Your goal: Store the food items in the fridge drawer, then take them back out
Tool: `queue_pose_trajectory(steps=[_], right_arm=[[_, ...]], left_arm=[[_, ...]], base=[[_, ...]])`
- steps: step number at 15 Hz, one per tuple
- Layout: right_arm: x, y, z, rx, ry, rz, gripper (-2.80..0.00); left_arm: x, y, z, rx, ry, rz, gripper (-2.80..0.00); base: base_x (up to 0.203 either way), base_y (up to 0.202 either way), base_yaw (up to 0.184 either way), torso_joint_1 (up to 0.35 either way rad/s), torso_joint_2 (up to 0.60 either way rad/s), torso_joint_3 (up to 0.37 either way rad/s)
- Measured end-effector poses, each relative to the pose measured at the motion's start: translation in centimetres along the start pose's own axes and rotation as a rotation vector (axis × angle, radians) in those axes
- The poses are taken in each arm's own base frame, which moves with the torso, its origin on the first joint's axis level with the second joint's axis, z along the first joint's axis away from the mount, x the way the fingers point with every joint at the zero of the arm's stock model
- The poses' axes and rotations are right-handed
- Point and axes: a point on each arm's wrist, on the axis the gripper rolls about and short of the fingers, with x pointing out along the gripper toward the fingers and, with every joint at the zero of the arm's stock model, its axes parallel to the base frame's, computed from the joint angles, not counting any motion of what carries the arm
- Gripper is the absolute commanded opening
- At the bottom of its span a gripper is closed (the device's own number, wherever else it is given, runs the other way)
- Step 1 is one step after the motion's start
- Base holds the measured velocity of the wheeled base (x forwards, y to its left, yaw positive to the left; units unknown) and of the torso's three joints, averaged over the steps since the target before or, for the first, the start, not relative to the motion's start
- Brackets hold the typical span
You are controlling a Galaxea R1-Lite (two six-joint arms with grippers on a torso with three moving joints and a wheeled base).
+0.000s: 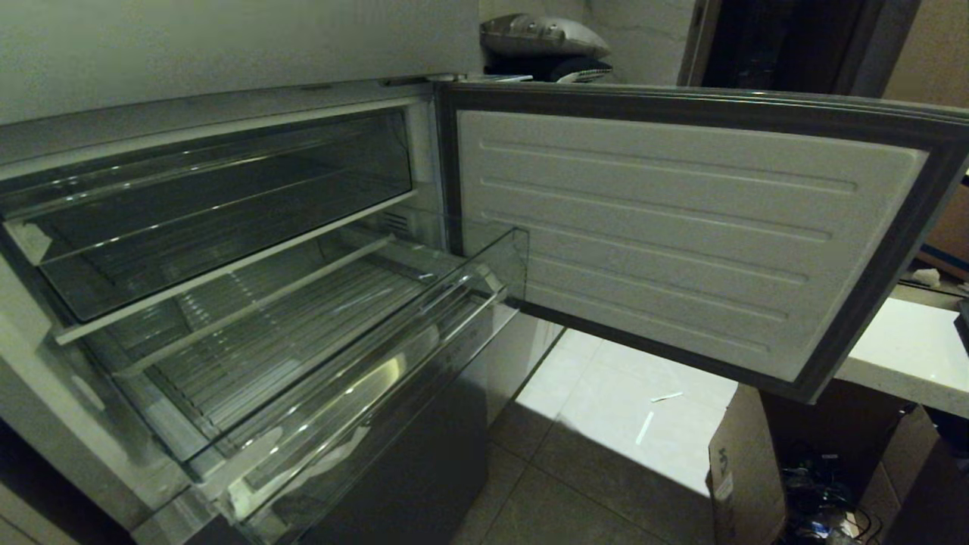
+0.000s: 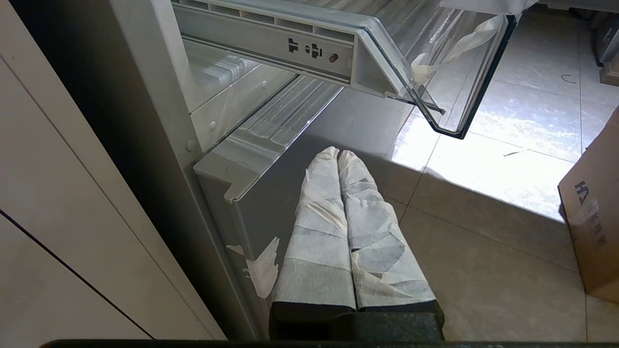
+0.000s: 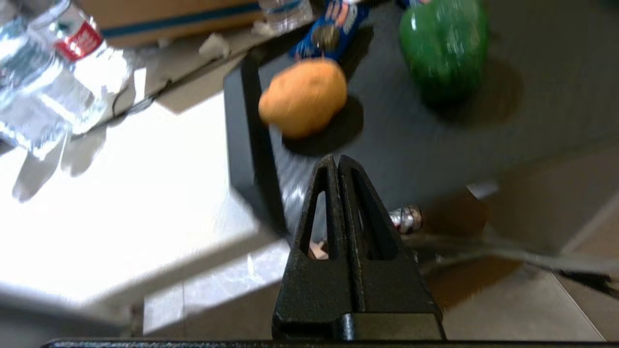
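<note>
Hovering my right pincer (image 3: pixel 338 162), fingers pressed together and empty, just short of the orange-brown food item (image 3: pixel 303 97) lying on a dark tray (image 3: pixel 435 140) beside a green pepper (image 3: pixel 444 46). Fridge drawer (image 1: pixel 318 356) stands pulled out. Left pincer (image 2: pixel 338 154) hangs closed near the fridge's base.

Head view dim; bright sunlit patch on floor (image 1: pixel 606 393) below fridge door (image 1: pixel 681 235). Right wrist view motion-blurred, countertop overexposed.
</note>
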Motion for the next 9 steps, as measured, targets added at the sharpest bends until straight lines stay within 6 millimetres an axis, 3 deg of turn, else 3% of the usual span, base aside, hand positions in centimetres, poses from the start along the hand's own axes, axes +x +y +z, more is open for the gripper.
queue_pose_trajectory(steps=[3,4,9], right_arm=[[2.8,-0.5,0.8,0.006,0.054,0.127,-2.8],[3.6,-0.7,0.8,0.005,0.072,0.157,0.0],[6.8,-1.3,0.5,-0.059,0.099,0.212,0.0]], left_arm=[[0.0,0.0,0.0,0.0,0.0,0.0,-2.8],[0.0,0.0,0.0,0.0,0.0,0.0,-2.8],[0.0,0.0,0.0,0.0,0.0,0.0,-2.8]], base=[[0.0,0.0,0.0,0.0,0.0,0.0],[0.0,0.0,0.0,0.0,0.0,0.0],[0.0,0.0,0.0,0.0,0.0,0.0]])
